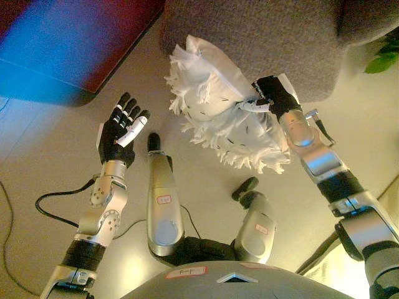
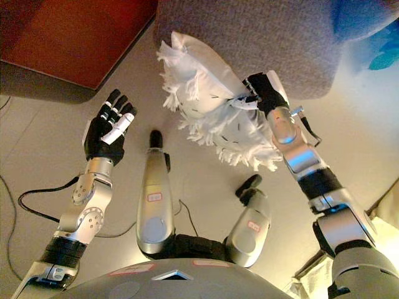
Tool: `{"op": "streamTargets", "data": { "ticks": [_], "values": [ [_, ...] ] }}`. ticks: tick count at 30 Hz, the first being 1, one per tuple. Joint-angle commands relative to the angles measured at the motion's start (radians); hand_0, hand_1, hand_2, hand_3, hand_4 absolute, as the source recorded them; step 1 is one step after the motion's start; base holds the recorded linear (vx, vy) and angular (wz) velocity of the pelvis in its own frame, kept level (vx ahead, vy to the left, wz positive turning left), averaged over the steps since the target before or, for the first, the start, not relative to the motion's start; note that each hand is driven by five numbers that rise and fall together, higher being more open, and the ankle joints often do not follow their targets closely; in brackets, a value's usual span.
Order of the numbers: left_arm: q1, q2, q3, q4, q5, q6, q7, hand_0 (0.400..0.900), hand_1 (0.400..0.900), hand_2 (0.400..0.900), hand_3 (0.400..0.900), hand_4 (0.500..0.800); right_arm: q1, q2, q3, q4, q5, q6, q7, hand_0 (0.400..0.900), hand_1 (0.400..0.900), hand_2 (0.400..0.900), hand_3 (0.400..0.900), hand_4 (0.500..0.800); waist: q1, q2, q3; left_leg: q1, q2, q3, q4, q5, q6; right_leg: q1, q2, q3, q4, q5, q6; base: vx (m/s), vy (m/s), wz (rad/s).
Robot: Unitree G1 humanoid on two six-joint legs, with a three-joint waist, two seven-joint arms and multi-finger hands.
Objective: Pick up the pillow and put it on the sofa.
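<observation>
A white pillow (image 1: 218,103) with a shaggy fringe hangs in the air, its upper corner against the front edge of the grey sofa (image 1: 262,37). My right hand (image 1: 271,93) is shut on the pillow's right side, fingers curled into the cloth. My left hand (image 1: 123,128) is raised to the pillow's left, apart from it, with its fingers straight and holding nothing.
A dark red cabinet or table (image 2: 75,37) stands at the upper left over the pale floor. A green plant (image 1: 383,56) shows at the right edge beside the sofa.
</observation>
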Motion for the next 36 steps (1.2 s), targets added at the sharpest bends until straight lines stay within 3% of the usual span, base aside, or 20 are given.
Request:
{"op": "streamTargets", "data": {
  "ticks": [1, 7, 11, 18, 27, 32, 36],
  "values": [
    [-0.030, 0.011, 0.035, -0.050, 0.092, -0.034, 0.036, 0.900, 0.900, 0.900, 0.900, 0.800, -0.058, -0.057, -0.192, -0.232, -0.035, -0.207, -0.105, 0.400, 0.400, 0.400, 0.400, 0.500, -0.008, -0.062, -0.031, 0.143, 0.010, 0.066, -0.042, -0.019, 0.111, 0.015, -0.012, -0.019, -0.069, 0.104, -0.061, 0.04, 0.000, -0.21],
    [-0.011, -0.020, 0.045, -0.033, 0.122, 0.019, 0.049, 0.900, 0.900, 0.900, 0.900, 0.800, 0.112, -0.039, -0.272, -0.413, -0.094, -0.256, -0.102, 0.400, 0.400, 0.400, 0.400, 0.500, -0.059, -0.066, -0.129, 0.310, 0.017, 0.136, -0.158, -0.002, 0.108, 0.153, 0.012, -0.014, -0.188, 0.145, -0.042, 0.07, 0.041, -0.22],
    [0.024, -0.050, 0.050, -0.025, 0.136, 0.061, 0.025, 0.900, 0.900, 0.900, 0.900, 0.800, 0.223, -0.043, -0.336, -0.511, -0.094, -0.289, -0.078, 0.400, 0.400, 0.400, 0.400, 0.500, -0.088, -0.062, -0.210, 0.427, -0.007, 0.194, -0.270, 0.014, 0.115, 0.230, 0.027, -0.001, -0.276, 0.207, -0.016, 0.12, 0.061, -0.15],
    [0.066, -0.069, 0.068, -0.012, 0.140, 0.101, -0.034, 0.900, 0.900, 0.900, 0.900, 0.800, 0.331, -0.066, -0.435, -0.580, -0.068, -0.306, -0.039, 0.400, 0.400, 0.400, 0.400, 0.500, -0.113, -0.051, -0.304, 0.531, -0.055, 0.244, -0.378, 0.018, 0.130, 0.273, 0.029, 0.008, -0.352, 0.298, 0.009, 0.11, 0.030, -0.02],
    [0.108, -0.044, 0.143, -0.013, 0.154, 0.150, -0.067, 0.900, 0.900, 0.900, 0.900, 0.800, 0.335, -0.125, -0.506, -0.554, 0.030, -0.238, 0.081, 0.400, 0.400, 0.400, 0.400, 0.500, -0.089, -0.067, -0.368, 0.589, -0.076, 0.258, -0.451, 0.021, 0.126, 0.300, 0.025, -0.039, -0.371, 0.328, 0.009, 0.12, -0.049, 0.16],
    [0.162, -0.018, 0.190, -0.033, 0.147, 0.173, -0.114, 0.900, 0.900, 0.900, 0.900, 0.800, 0.306, -0.193, -0.511, -0.493, 0.086, -0.198, 0.130, 0.400, 0.400, 0.400, 0.400, 0.500, -0.064, -0.084, -0.383, 0.608, -0.066, 0.256, -0.481, 0.040, 0.110, 0.332, 0.048, -0.066, -0.385, 0.288, 0.009, 0.13, -0.077, 0.15],
    [0.190, 0.002, 0.210, -0.057, 0.129, 0.187, -0.116, 0.900, 0.900, 0.900, 0.900, 0.800, 0.258, -0.240, -0.487, -0.432, 0.099, -0.169, 0.146, 0.400, 0.400, 0.400, 0.400, 0.500, -0.043, -0.088, -0.387, 0.613, -0.050, 0.252, -0.488, 0.056, 0.093, 0.358, 0.065, -0.089, -0.397, 0.250, 0.000, 0.10, -0.066, 0.07]
  ]
}}
